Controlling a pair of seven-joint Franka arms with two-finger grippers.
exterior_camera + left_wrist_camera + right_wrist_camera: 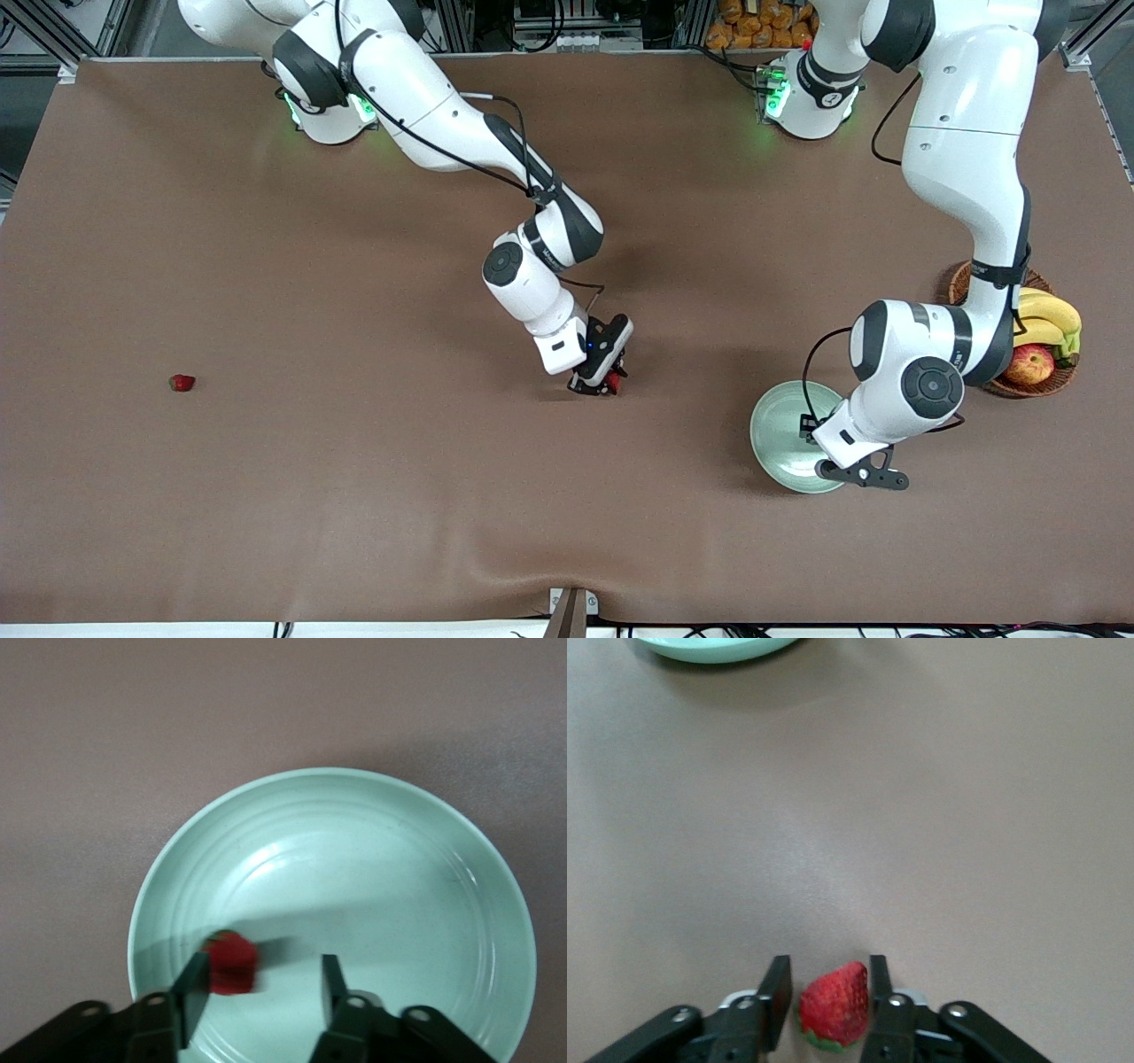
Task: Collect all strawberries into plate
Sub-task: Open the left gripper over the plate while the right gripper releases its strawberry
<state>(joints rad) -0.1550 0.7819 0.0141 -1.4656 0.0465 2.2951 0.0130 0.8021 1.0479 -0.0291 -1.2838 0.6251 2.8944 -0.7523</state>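
The pale green plate (780,425) lies toward the left arm's end of the table. My left gripper (864,476) hangs over its rim. In the left wrist view the left gripper (261,988) is open above the plate (372,868), and a blurred strawberry (232,963) shows over the plate's floor beside one finger. At the table's middle my right gripper (602,379) is down at the cloth. Its fingers (777,997) straddle a second strawberry (833,1005), with a gap on one side. A third strawberry (182,383) lies alone toward the right arm's end.
A wicker basket (961,285) with bananas (1050,315) and an apple (1029,363) stands beside the plate, partly under the left arm. The brown cloth lies flat at its front edge (496,567).
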